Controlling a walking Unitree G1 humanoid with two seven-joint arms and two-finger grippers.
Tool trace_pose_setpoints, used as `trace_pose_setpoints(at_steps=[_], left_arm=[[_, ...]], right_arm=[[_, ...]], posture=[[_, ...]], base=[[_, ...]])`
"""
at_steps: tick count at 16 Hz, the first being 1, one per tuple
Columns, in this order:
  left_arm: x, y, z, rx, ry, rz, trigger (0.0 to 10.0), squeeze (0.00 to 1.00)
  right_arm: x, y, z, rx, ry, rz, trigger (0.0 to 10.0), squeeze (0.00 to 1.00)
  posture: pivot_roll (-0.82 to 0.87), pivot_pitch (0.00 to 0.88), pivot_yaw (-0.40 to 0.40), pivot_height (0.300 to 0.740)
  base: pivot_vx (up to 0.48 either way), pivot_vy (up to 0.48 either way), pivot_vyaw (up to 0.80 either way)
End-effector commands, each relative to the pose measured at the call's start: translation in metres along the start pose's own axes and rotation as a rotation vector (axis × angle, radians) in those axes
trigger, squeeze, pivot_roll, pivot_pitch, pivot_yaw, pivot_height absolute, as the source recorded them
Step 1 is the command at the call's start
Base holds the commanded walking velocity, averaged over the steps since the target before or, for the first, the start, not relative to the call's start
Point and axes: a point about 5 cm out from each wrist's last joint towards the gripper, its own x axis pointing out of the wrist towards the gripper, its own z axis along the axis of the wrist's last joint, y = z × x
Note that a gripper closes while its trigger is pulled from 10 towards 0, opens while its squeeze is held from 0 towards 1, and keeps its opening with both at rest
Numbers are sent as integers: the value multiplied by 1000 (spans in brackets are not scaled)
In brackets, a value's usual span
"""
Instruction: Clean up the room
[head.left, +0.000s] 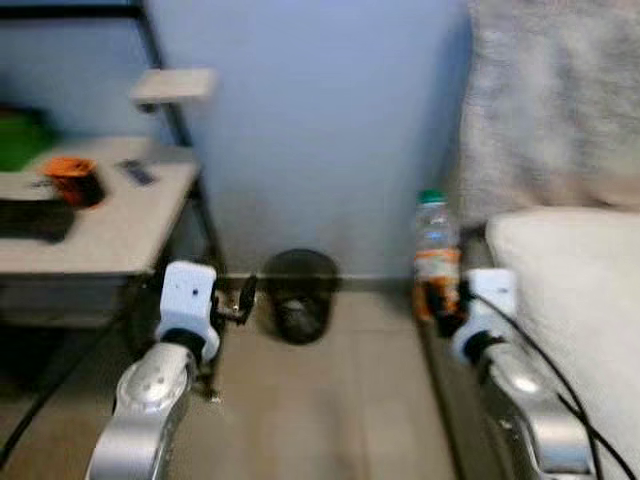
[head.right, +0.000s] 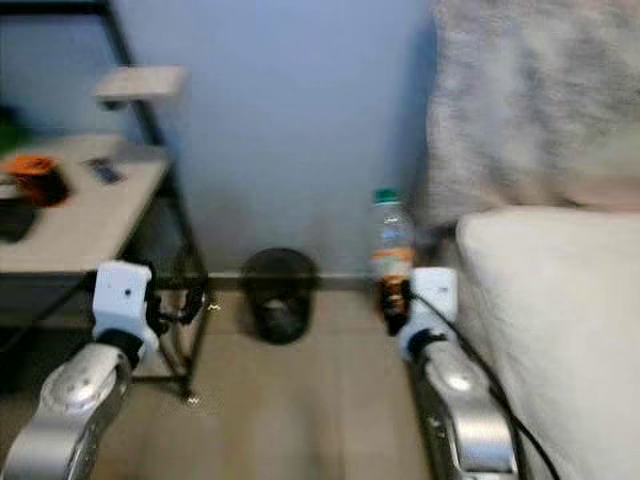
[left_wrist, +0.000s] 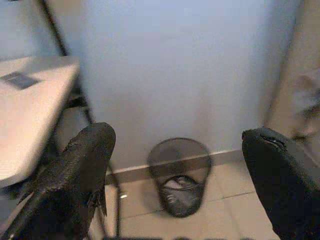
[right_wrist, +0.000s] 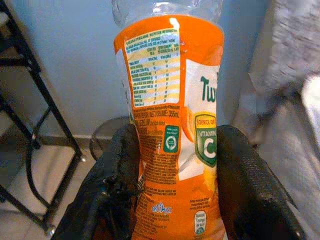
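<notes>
My right gripper (head.left: 440, 300) is shut on a clear plastic bottle (head.left: 436, 245) with an orange label and a green cap, held upright beside the bed. The right wrist view has the bottle's orange label (right_wrist: 172, 125) squeezed between both black fingers (right_wrist: 120, 180). A black mesh waste bin (head.left: 298, 295) stands on the floor against the blue wall, left of the bottle. My left gripper (head.left: 245, 300) is open well above bin height, just left of the bin. In the left wrist view the bin (left_wrist: 180, 175) sits ahead between the spread fingers (left_wrist: 85, 165), with some scraps inside.
A light table (head.left: 110, 235) on a black metal frame stands at the left, carrying an orange cup (head.left: 75, 180), a dark remote (head.left: 137, 172) and a black item. A white bed (head.left: 580, 300) with a grey curtain behind it is at the right. Tiled floor lies between.
</notes>
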Motion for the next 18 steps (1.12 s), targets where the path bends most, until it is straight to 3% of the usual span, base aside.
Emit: trace_pose_setpoints(at_steps=[1,5,8,18], left_arm=[[-1,6,3,25,-27,14,10000,0],[-3,10,-3,33,-12,14,10000,0],[-2,13,-4,40,-7,22,10000,0],[5,10,-4,43,6,2,10000,0]], right_arm=[[1,7,2,25,-17,24,10000,0],[-1,1,0,27,-17,4,10000,0],[2,3,2,-48,-29,-33,10000,0],[4,5,4,-18,-45,-11,10000,0]], posture=[[-75,0,29,740],[-75,6,34,740],[-76,6,37,740],[-72,15,31,740]], base=[[296,0,0],[299,0,0],[295,0,0],[300,0,0]])
